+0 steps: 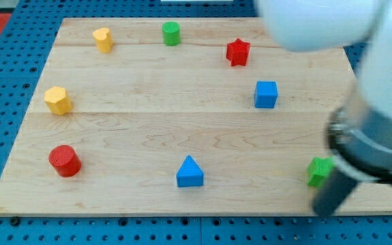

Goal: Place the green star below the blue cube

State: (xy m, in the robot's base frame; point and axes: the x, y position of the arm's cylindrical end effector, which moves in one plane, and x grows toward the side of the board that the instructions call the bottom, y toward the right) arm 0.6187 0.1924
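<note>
The green star (319,170) lies near the board's lower right corner, partly hidden behind my arm. The blue cube (266,94) sits on the right half of the board, well above the star and a little to its left. My rod comes down at the lower right, blurred; my tip (324,211) is just below the green star, close to the board's bottom edge.
A red star (237,52), a green cylinder (171,33) and a yellow heart (103,39) lie along the top. A yellow hexagon (58,100) and a red cylinder (64,160) sit at the left. A blue triangle (190,172) is at bottom centre. The arm's bulk covers the right edge.
</note>
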